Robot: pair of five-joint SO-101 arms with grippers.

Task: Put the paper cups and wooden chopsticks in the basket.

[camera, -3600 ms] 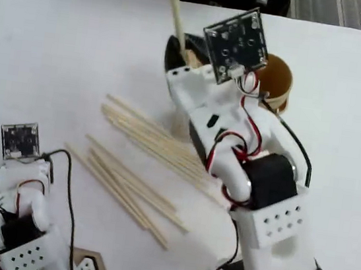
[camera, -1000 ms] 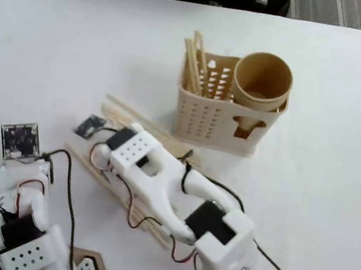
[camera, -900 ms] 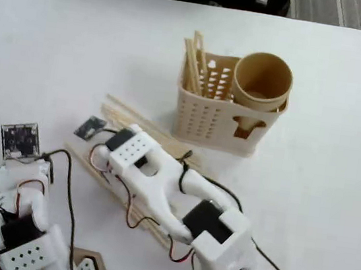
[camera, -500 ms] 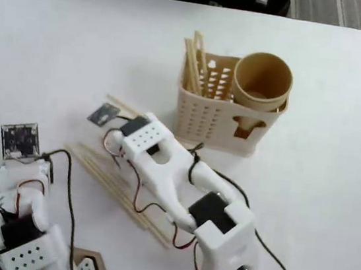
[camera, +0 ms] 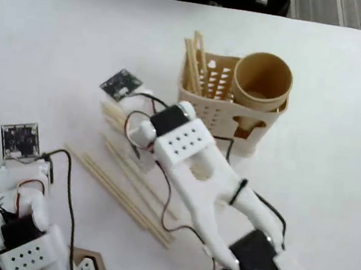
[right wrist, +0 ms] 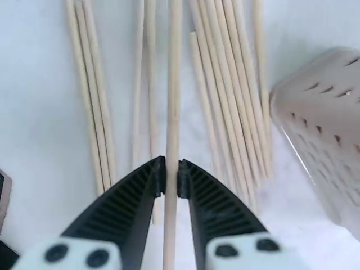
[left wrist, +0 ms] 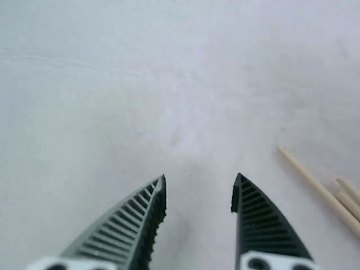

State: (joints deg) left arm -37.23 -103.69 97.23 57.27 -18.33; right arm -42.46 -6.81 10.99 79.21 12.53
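We see the right gripper (right wrist: 171, 163) closed on one chopstick (right wrist: 174, 84); the left gripper (left wrist: 201, 178) stands open over the table (left wrist: 169, 67).

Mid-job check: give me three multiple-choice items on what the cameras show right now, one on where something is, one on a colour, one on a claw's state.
1. Where is the paper cup?
A. held in a person's hand
B. standing in the basket
C. lying on its side beside the basket

2. What colour is the basket?
A. cream
B. blue
C. black

3. How is the right claw?
A. wide open above the cup
B. shut on the cup
C. shut on a single chopstick

Answers:
1 B: the high view shows the cup upright in one compartment of the basket.
2 A: its perforated walls are cream in the high view.
3 C: the right wrist view shows the claw closed around one chopstick.
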